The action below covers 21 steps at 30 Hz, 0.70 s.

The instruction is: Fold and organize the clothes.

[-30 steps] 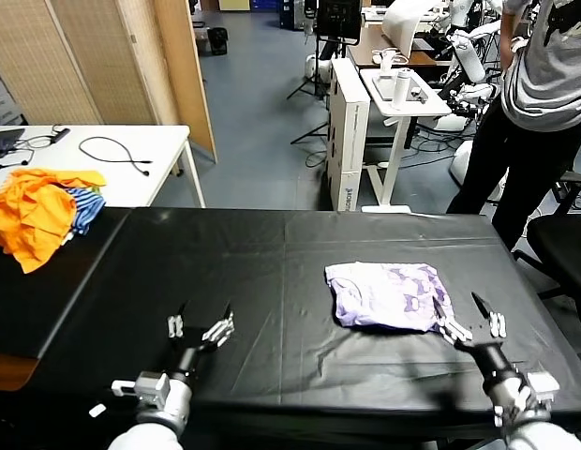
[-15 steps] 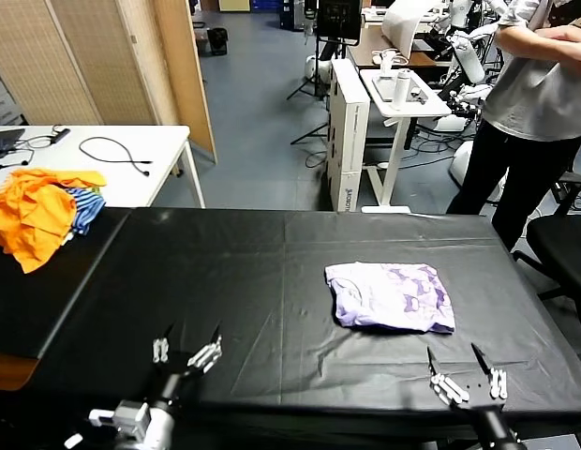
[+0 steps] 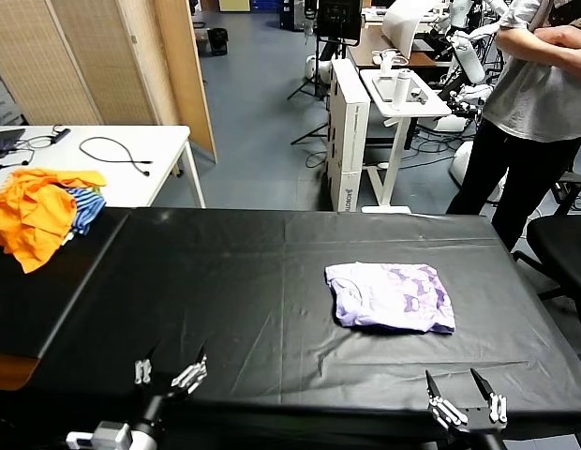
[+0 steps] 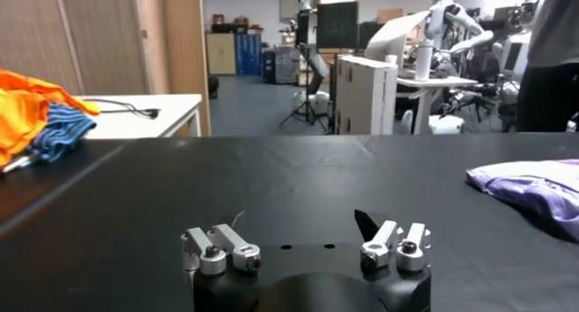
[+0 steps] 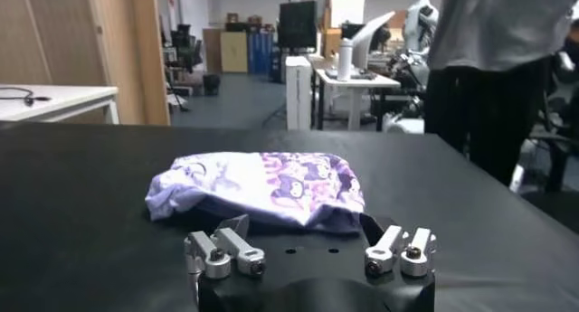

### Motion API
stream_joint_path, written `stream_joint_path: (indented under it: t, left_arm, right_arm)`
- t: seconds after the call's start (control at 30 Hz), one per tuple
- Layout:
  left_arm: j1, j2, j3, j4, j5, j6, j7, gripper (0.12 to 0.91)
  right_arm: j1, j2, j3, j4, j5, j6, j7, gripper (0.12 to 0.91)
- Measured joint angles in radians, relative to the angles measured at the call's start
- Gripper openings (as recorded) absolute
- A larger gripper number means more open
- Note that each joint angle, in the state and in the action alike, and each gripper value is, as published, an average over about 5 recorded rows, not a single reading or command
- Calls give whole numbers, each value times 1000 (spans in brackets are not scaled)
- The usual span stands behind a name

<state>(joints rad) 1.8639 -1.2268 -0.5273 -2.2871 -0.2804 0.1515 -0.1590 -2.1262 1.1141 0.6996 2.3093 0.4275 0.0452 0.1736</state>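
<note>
Lying folded into a compact rectangle, the pale lavender thin-fabric T-shirt with purple printed figures (image 3: 391, 297) sits right of centre on the black-covered table (image 3: 225, 281) — likely already folded, printed face up. Heap of bright orange garments with a blue-and-white striped piece (image 3: 42, 211) stays at the far left, well apart from it. Left gripper (image 3: 169, 373) at the near left edge, fingers spread wide, holding nothing. Right gripper (image 3: 464, 408) at the near edge just short of the shirt — fingers apart, empty, touching nothing.
</note>
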Motion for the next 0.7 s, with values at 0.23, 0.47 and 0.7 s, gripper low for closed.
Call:
stream_joint_path:
  t: [0.23,0.47,0.7]
  left_arm:
    - [16,-18,3,0,9,-17,10,907]
    - [24,-22,5,0,18,-16,23,907]
    - [27,-22,3,-6,15,5,10,907]
  right_arm:
    - [-4,4,-6,7,-12,-4,1,907]
    - [-1,5,-6,5,-13,-7,0,907]
    - [-1,3,-7,-1,-13,-13,0,907]
